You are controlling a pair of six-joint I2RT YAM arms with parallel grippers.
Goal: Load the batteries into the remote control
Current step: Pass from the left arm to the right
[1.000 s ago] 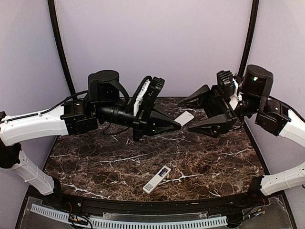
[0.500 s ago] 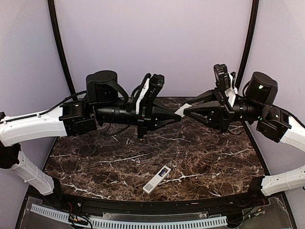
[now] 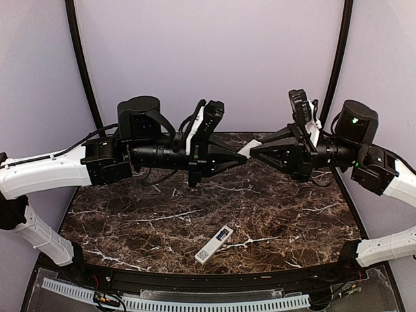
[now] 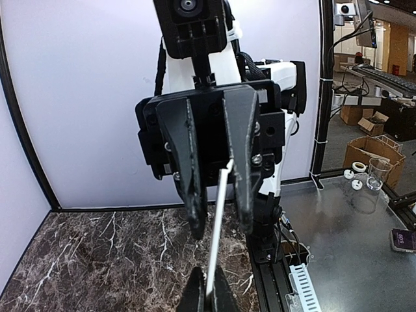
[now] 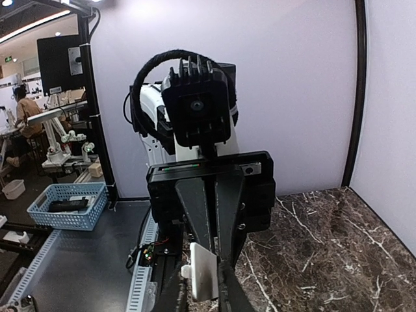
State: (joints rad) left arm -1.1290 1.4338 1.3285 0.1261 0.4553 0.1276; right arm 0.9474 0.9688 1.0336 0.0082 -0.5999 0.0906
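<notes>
**Cover in the air, remote waiting below**

The remote control lies flat on the marble table near its front edge, label side up, with no gripper near it. A dark strip shows on its far half. This could be the open battery bay, with or without cells in it, but it is too small to tell. No loose batteries can be made out around the remote.

High above and behind the remote, the two arms meet tip to tip over a thin white plate, which is probably the battery cover. The left gripper pinches the plate's near end flat between its fingertips. The right gripper has its jaws spread on either side of the other end. One of its fingers looks close against the plate, but no firm hold shows.

As a judgement, the cover is off and seems to be mid-handover. Seating the batteries, if that is not already done, and closing the remote remain.
</notes>
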